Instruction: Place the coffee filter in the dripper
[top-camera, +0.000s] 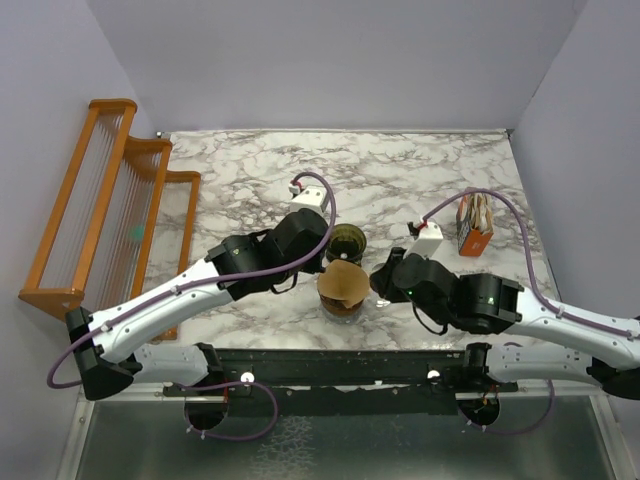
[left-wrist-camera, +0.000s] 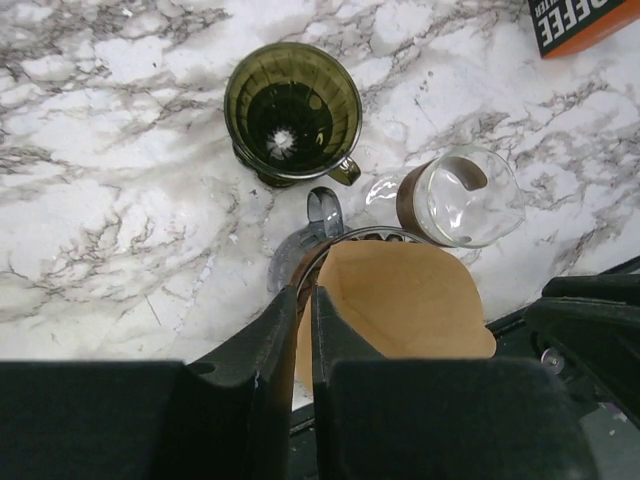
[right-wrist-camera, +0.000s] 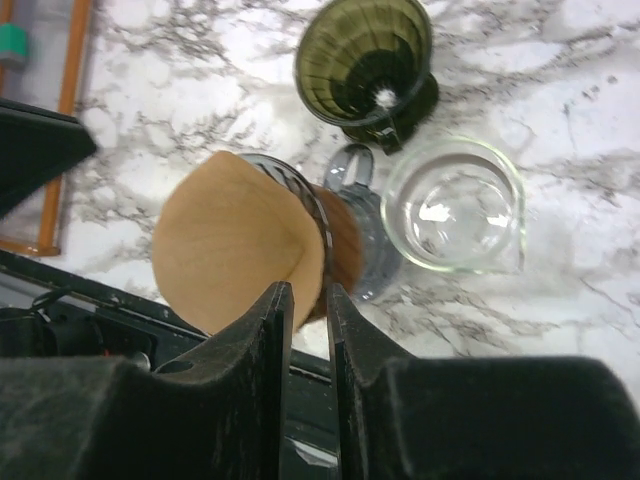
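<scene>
2 wrist views alone show left tool (left-wrist-camera: 304, 300) nearly shut and empty, right tool (right-wrist-camera: 311, 295) ajar.

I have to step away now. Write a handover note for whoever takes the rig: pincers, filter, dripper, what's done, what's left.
Left pincer: nearly shut, empty, above the tan paper filter.
Right pincer: jaws slightly apart around the filter's other side, apparently not clamping.
Filter: in the grey clear brewer, beside the glass cup.
Green dripper: upright, empty, just beyond.
Done: filter set in the grey clear brewer and let go.
Left: leave it there and draw the arms back.
</scene>
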